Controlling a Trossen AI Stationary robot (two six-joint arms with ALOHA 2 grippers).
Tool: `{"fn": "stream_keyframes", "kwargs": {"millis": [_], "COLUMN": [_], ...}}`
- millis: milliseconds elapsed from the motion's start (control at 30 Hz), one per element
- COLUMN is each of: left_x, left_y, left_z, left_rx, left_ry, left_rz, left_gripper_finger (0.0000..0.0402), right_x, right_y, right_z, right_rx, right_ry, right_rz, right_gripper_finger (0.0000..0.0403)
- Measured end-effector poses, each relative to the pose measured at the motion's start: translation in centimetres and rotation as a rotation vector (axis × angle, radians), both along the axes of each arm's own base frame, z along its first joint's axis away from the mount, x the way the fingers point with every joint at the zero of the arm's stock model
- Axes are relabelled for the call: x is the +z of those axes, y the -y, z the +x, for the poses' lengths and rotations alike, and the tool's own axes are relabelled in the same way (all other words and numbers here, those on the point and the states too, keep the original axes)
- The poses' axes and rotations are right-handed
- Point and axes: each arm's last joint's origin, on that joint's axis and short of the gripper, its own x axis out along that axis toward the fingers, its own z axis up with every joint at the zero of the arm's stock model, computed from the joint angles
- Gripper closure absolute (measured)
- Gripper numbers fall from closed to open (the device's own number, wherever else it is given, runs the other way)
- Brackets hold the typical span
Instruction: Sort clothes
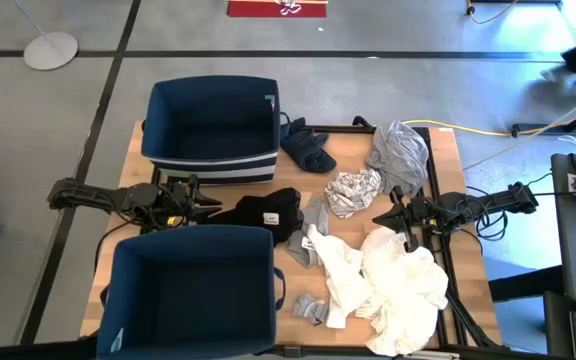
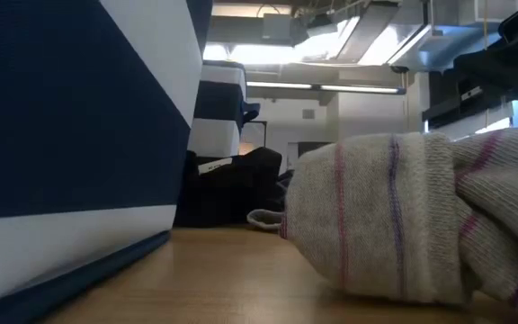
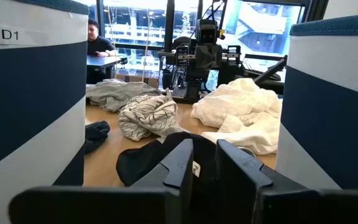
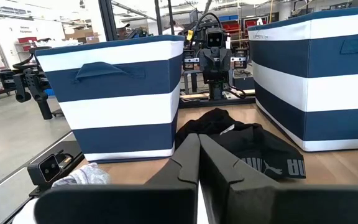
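We see two arms of matte black — jointed segments, boxy at the wrists, with dark cables looping off the base of the right one at the counter's 3 o'clock edge. The left tool point(image 1: 208, 207) ends in two flat, angular black fingers point(image 3: 180, 163). The right tool point(image 1: 392, 213) carries the same wedge-shaped black fingers point(image 4: 188, 158). Seen head-on from the opposite wrist, each arm shows a small camera housing and silver fittings.
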Motion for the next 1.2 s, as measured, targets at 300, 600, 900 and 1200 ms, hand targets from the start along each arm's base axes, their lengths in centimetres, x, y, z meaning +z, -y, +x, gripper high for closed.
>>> {"fn": "stream_keyframes", "kwargs": {"millis": [300,600,900,1200], "left_x": [0.00,0.00,0.00,0.00], "left_y": [0.00,0.00,0.00,0.00], "left_z": [0.00,0.00,0.00,0.00], "left_rx": [0.000,0.000,0.000,0.000], "left_ry": [0.000,0.000,0.000,0.000], "left_rz": [0.000,0.000,0.000,0.000], "left_gripper_finger": [0.0341,0.0341,0.0341,0.0341], "right_x": [-0.01,-0.01,-0.01,-0.01], "right_y": [0.00,0.00,0.00,0.06], "right_z": [0.00,0.00,0.00,0.01], "right_rx": [0.000,0.000,0.000,-0.023], "right_ry": [0.000,-0.001,0.000,0.002], "right_rz": [0.000,0.000,0.000,-0.018], "right_gripper_finger": [0.0395,0.0395,0.0395,0.0395]}}
